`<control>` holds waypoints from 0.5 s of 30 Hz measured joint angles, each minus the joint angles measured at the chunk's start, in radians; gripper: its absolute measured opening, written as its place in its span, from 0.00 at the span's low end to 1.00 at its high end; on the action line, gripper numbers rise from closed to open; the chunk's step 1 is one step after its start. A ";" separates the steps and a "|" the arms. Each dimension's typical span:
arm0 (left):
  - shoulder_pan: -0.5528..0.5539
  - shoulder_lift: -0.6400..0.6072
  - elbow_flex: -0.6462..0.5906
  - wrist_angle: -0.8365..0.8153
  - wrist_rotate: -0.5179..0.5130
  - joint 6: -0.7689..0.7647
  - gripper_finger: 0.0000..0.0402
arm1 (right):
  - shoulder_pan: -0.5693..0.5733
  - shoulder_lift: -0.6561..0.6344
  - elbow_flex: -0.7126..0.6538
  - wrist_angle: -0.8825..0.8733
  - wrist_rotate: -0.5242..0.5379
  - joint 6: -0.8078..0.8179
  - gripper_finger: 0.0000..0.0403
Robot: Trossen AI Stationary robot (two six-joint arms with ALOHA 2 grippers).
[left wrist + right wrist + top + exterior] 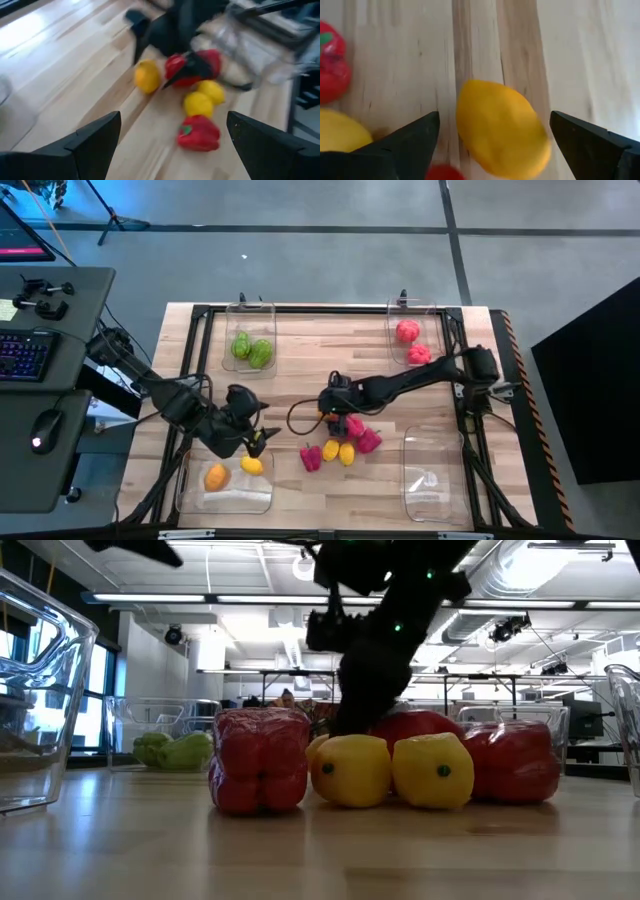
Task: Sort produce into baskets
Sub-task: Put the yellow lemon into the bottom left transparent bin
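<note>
Produce lies in a loose pile mid-table: three red peppers (260, 765) (515, 762), two yellow lemons (350, 770) (433, 770) and an orange-yellow piece (502, 130) at the pile's far-left side. My right gripper (495, 116) is open and slants down over that piece, one finger on either side of it and neither plainly touching. My left gripper (258, 432) hangs open and holds nothing, above the far edge of the near-left basket (190, 490), facing the pile (199, 132). That basket holds an orange piece (216, 477) and a yellow one (251, 465).
The far-left basket (268, 310) holds green pieces (251, 349). The far-right basket (393, 330) holds red and pink pieces (411, 340). A near-right basket (435, 475) stands with nothing visible in it. Black frame rails run along the table's edges (330, 308).
</note>
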 joint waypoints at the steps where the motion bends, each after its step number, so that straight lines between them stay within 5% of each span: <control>1: -0.001 0.000 0.000 0.024 0.000 0.020 0.87 | 0.000 0.011 0.000 0.008 0.000 0.013 0.91; 5: -0.001 0.000 0.000 0.044 0.002 0.023 0.87 | 0.000 0.041 -0.001 -0.006 0.000 0.056 0.82; 12: -0.001 -0.064 0.000 0.071 -0.048 0.095 0.87 | 0.007 0.038 0.022 0.017 0.011 0.101 0.50; 15: -0.001 -0.137 0.000 0.101 -0.146 0.141 0.87 | 0.024 0.030 0.074 0.036 -0.026 0.103 0.50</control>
